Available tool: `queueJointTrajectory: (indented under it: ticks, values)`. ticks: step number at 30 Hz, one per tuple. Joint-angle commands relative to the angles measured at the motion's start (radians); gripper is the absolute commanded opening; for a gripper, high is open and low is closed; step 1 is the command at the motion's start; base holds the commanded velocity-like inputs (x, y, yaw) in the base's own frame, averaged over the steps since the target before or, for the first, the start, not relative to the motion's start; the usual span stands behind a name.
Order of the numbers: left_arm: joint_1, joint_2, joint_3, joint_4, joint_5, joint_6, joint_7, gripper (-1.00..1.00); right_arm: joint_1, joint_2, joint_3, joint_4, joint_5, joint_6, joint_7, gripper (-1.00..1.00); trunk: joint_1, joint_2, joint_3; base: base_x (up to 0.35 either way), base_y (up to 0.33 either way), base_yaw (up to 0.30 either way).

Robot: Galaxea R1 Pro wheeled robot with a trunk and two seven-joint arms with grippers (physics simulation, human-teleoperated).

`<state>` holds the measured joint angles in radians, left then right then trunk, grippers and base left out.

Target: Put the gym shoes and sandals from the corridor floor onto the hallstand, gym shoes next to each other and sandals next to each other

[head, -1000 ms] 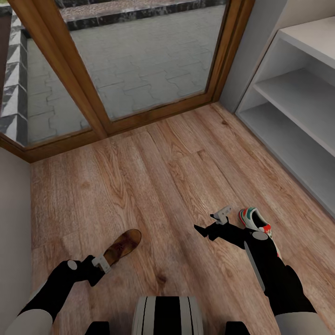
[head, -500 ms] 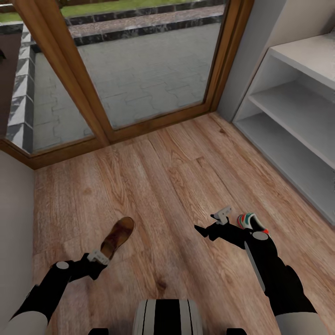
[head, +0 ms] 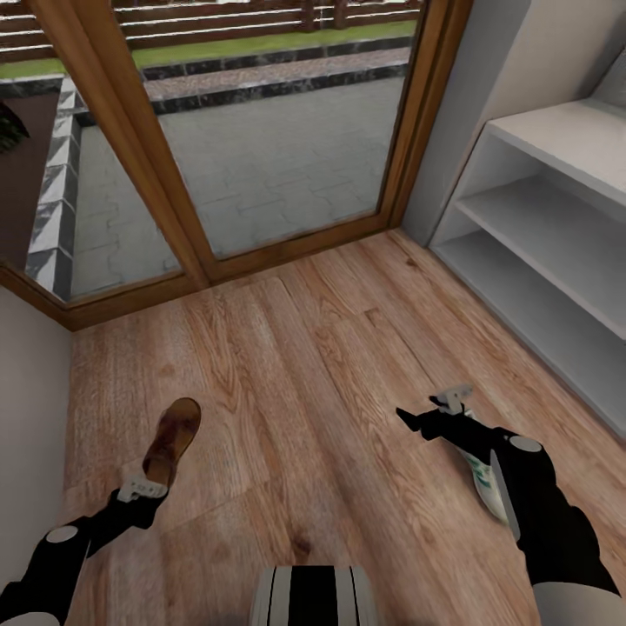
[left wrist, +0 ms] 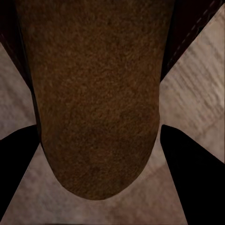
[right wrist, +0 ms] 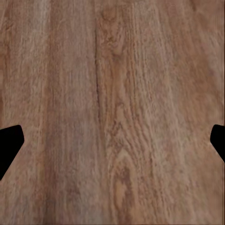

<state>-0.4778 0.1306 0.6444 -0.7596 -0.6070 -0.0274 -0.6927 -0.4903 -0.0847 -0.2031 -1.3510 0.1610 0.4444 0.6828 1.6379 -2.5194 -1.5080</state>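
A dark brown sandal [head: 172, 439] hangs low over the corridor floor [head: 287, 348] at the lower left, with my left gripper [head: 143, 489] shut on its heel end. Up close, the sandal's brown insole [left wrist: 93, 93] sits between the two dark fingers of the left gripper [left wrist: 99, 129]. My right gripper [head: 432, 410] is open above bare planks [right wrist: 140, 70], with the right gripper [right wrist: 117, 131] showing its fingertips far apart. One white gym shoe [head: 483, 474] with green marks lies on the floor, mostly hidden under my right forearm. The hallstand [head: 556, 217] stands at the right.
A glass door with a wooden frame [head: 174, 217] closes the far end of the corridor, with a paved yard beyond it. A pale wall [head: 30, 417] borders the left side. My own base [head: 313, 596] shows at the bottom middle.
The camera has tilted up, so the whole view has shifted. My left gripper has swung left with the sandal in it. The right arm has drifted right, uncovering the left side of the gym shoe.
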Motion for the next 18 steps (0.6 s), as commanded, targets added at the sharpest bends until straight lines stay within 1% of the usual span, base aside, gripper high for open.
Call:
queueJointTrajectory:
  ticks: [1,3,4,6,7,10,11,12,13,14,17,18]
  values:
    - [0.008,-0.003,0.014,0.006,-0.008,-0.024,0.015,-1.0,-0.001,0.0,-0.006,-0.001,0.012,0.002,0.008,1.0,-0.001,0.0,0.003,0.0,0.0,0.0]
    - [0.014,-0.004,0.021,0.021,-0.007,-0.047,0.037,-1.0,0.0,0.0,-0.009,0.001,0.022,-0.001,0.008,1.0,-0.001,0.0,0.011,0.0,0.0,0.0]
    - [0.018,-0.005,0.026,0.044,-0.007,-0.069,0.061,-1.0,0.0,0.0,-0.01,0.005,0.036,-0.01,0.008,1.0,-0.002,0.001,0.015,0.0,0.0,0.0]
    - [0.021,-0.005,0.029,0.073,-0.007,-0.091,0.088,-1.0,0.001,0.0,-0.011,0.011,0.054,-0.031,0.007,1.0,-0.003,0.001,0.023,0.0,0.0,0.0]
    - [0.022,-0.005,0.031,0.107,-0.007,-0.113,0.116,-1.0,0.002,0.001,-0.012,0.018,0.071,-0.059,0.006,1.0,-0.003,0.001,0.027,0.0,0.0,0.0]
    - [0.024,-0.005,0.032,0.159,-0.007,-0.148,0.163,-1.0,0.003,0.002,-0.013,0.03,0.088,-0.109,0.004,1.0,-0.005,0.002,0.038,0.0,0.0,0.0]
    - [0.024,-0.005,0.033,0.177,-0.007,-0.16,0.18,-1.0,0.004,0.003,-0.013,0.042,0.095,-0.14,0.0,1.0,-0.005,0.002,0.042,0.0,0.0,0.0]
    - [0.024,-0.006,0.033,0.212,-0.007,-0.184,0.215,-1.0,0.004,0.004,-0.013,0.05,0.097,-0.153,-0.004,1.0,-0.006,0.003,0.046,0.0,0.0,0.0]
    - [0.025,-0.005,0.033,0.229,-0.007,-0.197,0.233,-1.0,0.005,0.004,-0.013,0.06,0.099,-0.165,-0.009,1.0,-0.006,0.003,0.05,0.0,0.0,0.0]
    - [0.025,-0.005,0.034,0.259,-0.007,-0.22,0.267,-1.0,0.006,0.004,-0.013,0.083,0.101,-0.185,-0.022,1.0,-0.006,0.003,0.054,0.0,0.0,0.0]
    - [0.025,-0.005,0.034,0.297,-0.007,-0.249,0.308,-1.0,0.01,0.005,-0.013,0.128,0.103,-0.208,-0.046,1.0,-0.008,0.004,0.065,0.0,0.0,0.0]
    - [0.025,-0.005,0.035,0.318,-0.007,-0.262,0.327,-1.0,0.013,0.006,-0.013,0.164,0.103,-0.227,-0.064,1.0,-0.008,0.004,0.069,0.0,0.0,0.0]
